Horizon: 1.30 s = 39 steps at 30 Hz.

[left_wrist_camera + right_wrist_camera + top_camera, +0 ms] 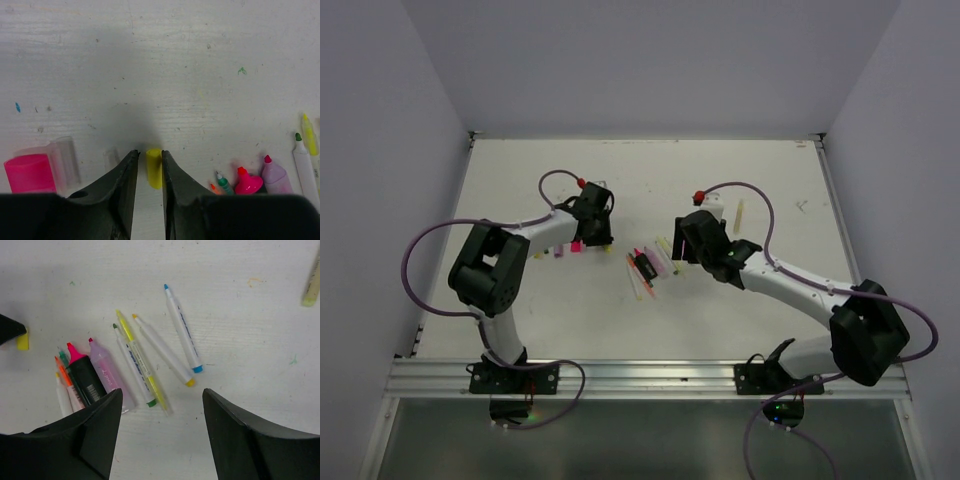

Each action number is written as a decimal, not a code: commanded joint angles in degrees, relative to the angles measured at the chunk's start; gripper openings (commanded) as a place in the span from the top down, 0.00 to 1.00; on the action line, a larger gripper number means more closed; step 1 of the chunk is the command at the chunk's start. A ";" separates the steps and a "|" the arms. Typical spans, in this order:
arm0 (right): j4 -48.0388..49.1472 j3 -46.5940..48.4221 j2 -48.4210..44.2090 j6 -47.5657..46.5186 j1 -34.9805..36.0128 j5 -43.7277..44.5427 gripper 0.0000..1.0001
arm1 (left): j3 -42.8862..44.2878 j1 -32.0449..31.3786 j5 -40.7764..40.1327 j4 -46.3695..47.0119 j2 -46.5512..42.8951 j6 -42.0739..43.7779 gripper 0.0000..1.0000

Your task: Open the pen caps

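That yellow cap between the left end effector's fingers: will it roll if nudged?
The yellow cap looks round and smooth, so it would probably roll sideways on the flat table. Being short plastic, it is likely very light and may skid away from an off-centre touch.

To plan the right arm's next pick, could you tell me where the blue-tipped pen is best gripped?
I'd grip the blue-tipped pen at mid-barrel, straight down from above, jaws across its width. It lies flat on the table, and there both sides are clear; towards its blue end the yellow-ended pen lies close.
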 commanded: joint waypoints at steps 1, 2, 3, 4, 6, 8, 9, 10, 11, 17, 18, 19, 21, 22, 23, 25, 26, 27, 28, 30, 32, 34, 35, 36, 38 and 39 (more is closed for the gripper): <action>1.08 -0.83 -2.27 0.08 -1.96 1.68 0.31 | 1.82 -0.29 -2.65 -0.82 -0.16 -0.65 0.71; 1.08 -0.92 -2.45 0.08 -2.92 1.77 0.30 | 1.65 -0.29 -2.74 -0.91 -0.33 -0.65 0.70; 0.82 -0.83 -2.54 -0.01 -3.45 1.77 0.30 | 1.56 -0.29 -2.83 -1.18 -1.12 -0.65 0.69; 0.64 -0.65 -2.62 -0.01 -4.15 2.46 0.28 | 1.47 -0.29 -2.91 -1.18 -1.65 -0.74 0.68; -0.41 0.22 -2.45 -0.18 -6.09 3.69 0.20 | 1.38 -0.29 -2.83 -1.61 -4.10 -0.91 0.65; -1.11 1.10 -1.93 -0.97 -8.55 5.28 0.13 | 1.47 -0.29 -2.48 -1.79 -6.47 -0.91 0.62; -1.47 2.32 -0.70 -1.15 -9.69 5.63 0.10 | 1.56 -0.29 -2.56 -2.14 -9.45 -0.91 0.61; -2.16 3.12 -0.08 -1.24 -11.87 5.81 0.08 | 1.73 -0.29 -2.48 -2.23 -11.04 -0.74 0.60; -3.39 4.08 0.62 -1.24 -13.03 5.72 0.08 | 1.91 -0.29 -2.91 -2.49 -14.80 -0.65 0.58; -6.30 11.64 9.67 -1.33 -22.60 2.74 0.06 | 0.95 -0.20 -7.65 -3.20 -27.74 1.98 0.40; -6.82 13.74 11.07 -1.33 -23.66 1.69 0.08 | 0.51 -0.20 -9.40 -3.29 -31.15 2.33 0.36; -6.92 14.81 13.96 -1.41 -24.54 0.81 0.09 | -0.54 -0.11 -10.20 -3.46 -32.84 3.21 0.32; -7.18 17.78 16.78 -1.68 -27.27 -1.91 0.14 | -1.78 -0.11 -12.22 -3.64 -37.48 4.26 0.22; -7.27 18.85 19.23 -2.03 -28.32 -2.36 0.15 | -3.09 -0.02 -12.75 -3.73 -39.08 4.62 0.18; -7.44 19.82 20.65 -2.29 -28.85 -2.80 0.16 | -3.88 0.06 -13.80 -3.90 -42.14 4.88 0.12; -7.71 22.54 22.85 -2.91 -29.91 -3.59 0.22 | -6.07 0.15 -14.95 -4.34 -45.06 5.59 0.06; -7.97 23.42 25.21 -3.08 -30.26 -3.86 0.24 | -6.96 0.15 -16.17 -4.69 -48.03 5.85 0.03; -8.15 25.00 26.28 -3.52 -30.61 -4.29 0.26 | -7.75 0.15 -16.71 -4.95 -49.36 6.03 0.02; -8.24 25.79 27.51 -3.70 -31.14 -5.17 0.29 | -9.41 0.15 -17.23 -5.04 -50.68 6.46 0.01; -8.76 27.72 30.41 -4.14 -31.58 -6.14 0.32 | -10.92 0.24 -17.94 -5.83 -54.29 6.82 0.00; -9.64 28.87 32.00 -5.02 -32.02 -6.93 0.37 | -12.68 0.24 -16.72 -6.88 -56.83 7.17 0.00; -10.17 29.93 33.93 -5.63 -32.11 -7.11 0.40 | -13.56 0.24 -15.75 -8.20 -57.90 7.09 0.00; -10.17 29.93 34.37 -5.81 -32.20 -7.11 0.43 | -13.91 0.24 -15.05 -9.34 -58.77 6.91 0.00; -10.17 30.02 35.25 -5.90 -32.29 -7.46 0.44 | -14.26 0.24 -14.78 -9.79 -59.22 6.82 0.00; -10.17 30.02 36.04 -5.99 -32.90 -8.42 0.46 | -15.66 0.24 -14.08 -10.23 -60.62 6.73 0.00; -10.08 30.11 36.39 -6.25 -32.99 -9.65 0.49 | -16.19 0.24 -13.29 -10.14 -61.06 6.65 0.00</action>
